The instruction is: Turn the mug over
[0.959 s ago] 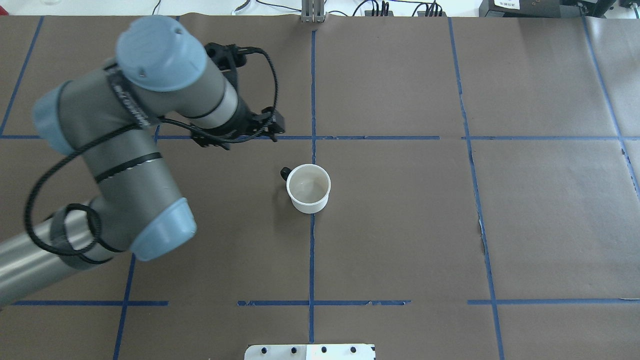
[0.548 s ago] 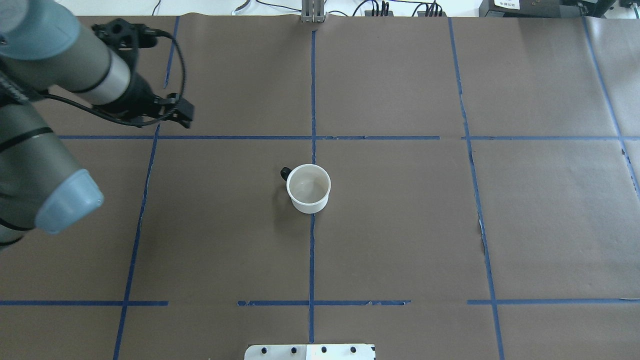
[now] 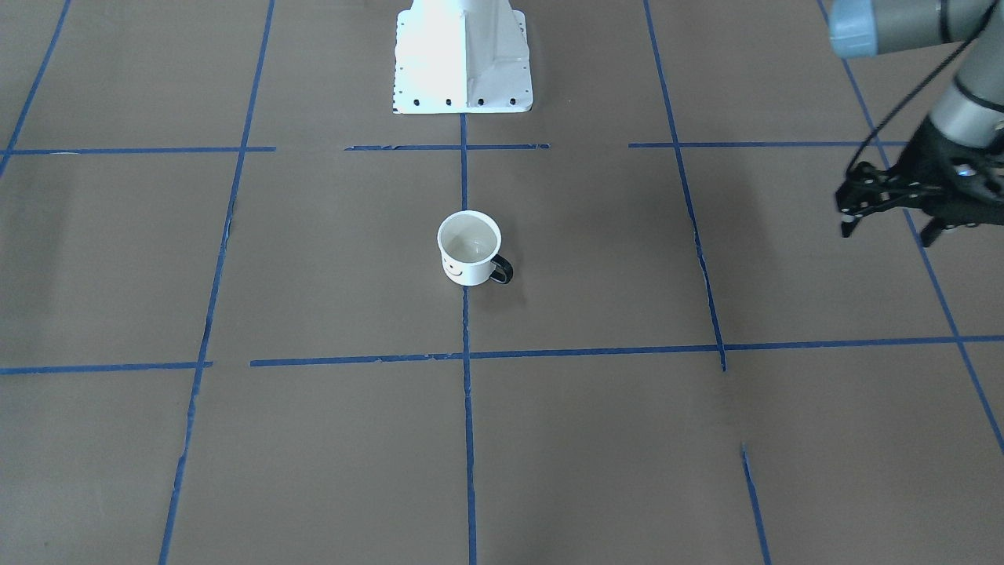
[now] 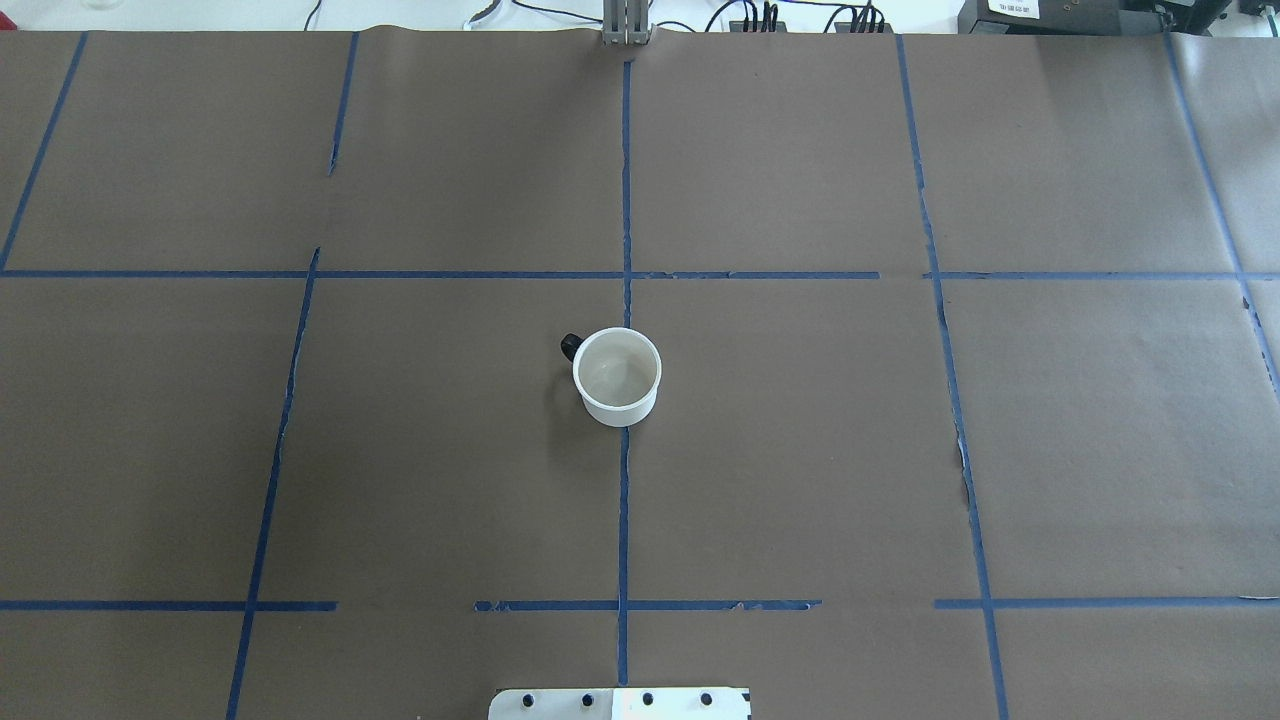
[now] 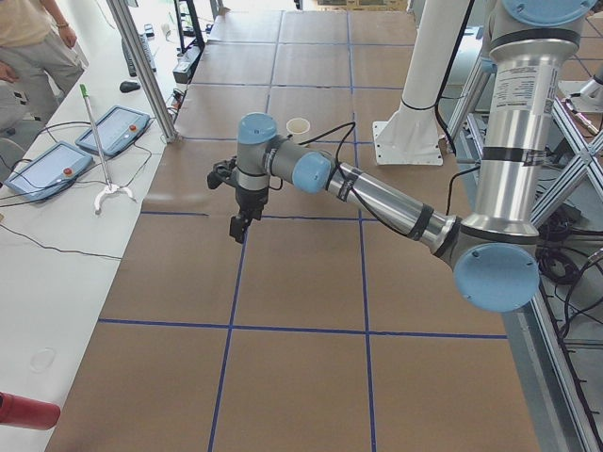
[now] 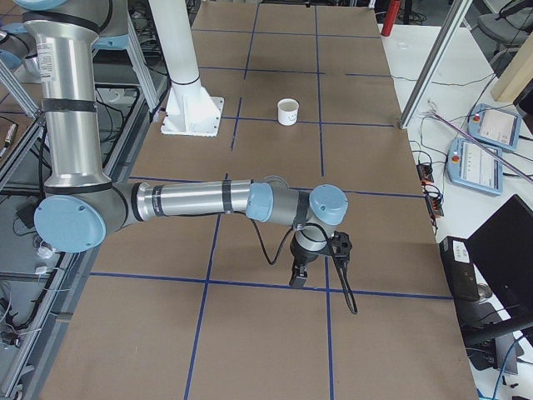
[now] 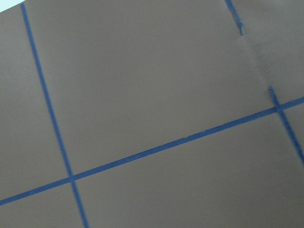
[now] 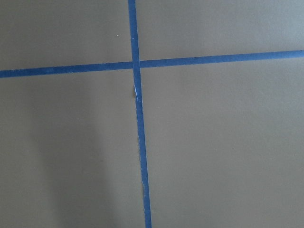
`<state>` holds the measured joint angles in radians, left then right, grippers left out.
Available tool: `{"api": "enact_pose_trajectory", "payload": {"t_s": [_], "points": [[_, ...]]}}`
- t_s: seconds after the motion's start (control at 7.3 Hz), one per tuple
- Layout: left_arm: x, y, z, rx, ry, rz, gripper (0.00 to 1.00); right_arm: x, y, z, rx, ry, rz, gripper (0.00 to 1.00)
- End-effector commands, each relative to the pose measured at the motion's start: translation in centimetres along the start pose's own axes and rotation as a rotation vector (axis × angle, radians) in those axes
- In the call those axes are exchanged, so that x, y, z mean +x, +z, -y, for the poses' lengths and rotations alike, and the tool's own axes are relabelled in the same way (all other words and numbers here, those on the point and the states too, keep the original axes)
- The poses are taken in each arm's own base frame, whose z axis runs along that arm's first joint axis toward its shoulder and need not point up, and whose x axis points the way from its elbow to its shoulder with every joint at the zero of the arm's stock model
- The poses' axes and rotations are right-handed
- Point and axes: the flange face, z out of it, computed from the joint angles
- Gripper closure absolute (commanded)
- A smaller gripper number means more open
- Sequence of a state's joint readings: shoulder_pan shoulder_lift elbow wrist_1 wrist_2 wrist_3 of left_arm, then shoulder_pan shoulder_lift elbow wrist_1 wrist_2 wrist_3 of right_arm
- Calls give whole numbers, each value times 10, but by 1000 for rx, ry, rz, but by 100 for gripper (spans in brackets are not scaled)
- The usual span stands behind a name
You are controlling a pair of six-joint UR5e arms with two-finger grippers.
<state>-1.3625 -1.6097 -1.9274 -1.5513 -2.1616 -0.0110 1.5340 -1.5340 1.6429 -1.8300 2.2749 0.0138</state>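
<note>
The white mug (image 3: 469, 249) with a black smiley face and a black handle stands upright, mouth up, at the middle of the brown table; it also shows in the overhead view (image 4: 617, 375) and both side views (image 5: 298, 126) (image 6: 288, 112). My left gripper (image 3: 889, 231) hangs above the table far off to the mug's side, its fingers spread open and empty. It is out of the overhead view. My right gripper (image 6: 298, 275) shows only in the exterior right view, far from the mug; it is open.
The white robot base plate (image 3: 463, 78) sits at the table's robot-side edge. Blue tape lines (image 4: 624, 180) grid the brown paper. A side bench with control tablets (image 5: 113, 129) and a person (image 5: 33, 38) lies beyond the far edge.
My left arm has swung away to the left and left the overhead view. The mug has not moved.
</note>
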Motion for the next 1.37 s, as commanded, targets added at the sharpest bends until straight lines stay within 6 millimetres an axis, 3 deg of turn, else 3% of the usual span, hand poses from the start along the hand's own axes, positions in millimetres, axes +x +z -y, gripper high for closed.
{"api": "enact_pose_trajectory", "payload": {"t_s": [0.0,0.14,0.27,1.23], "points": [[-101,27,-87,20,-35,-53,0,0,0,0,0,0,0,0],[-126,55,-106,35,-54,-80,0,0,0,0,0,0,0,0],[-135,75,-125,3,-86,-112,0,0,0,0,0,0,0,0],[-141,75,-145,-66,-234,-110,0,0,0,0,0,0,0,0]]}}
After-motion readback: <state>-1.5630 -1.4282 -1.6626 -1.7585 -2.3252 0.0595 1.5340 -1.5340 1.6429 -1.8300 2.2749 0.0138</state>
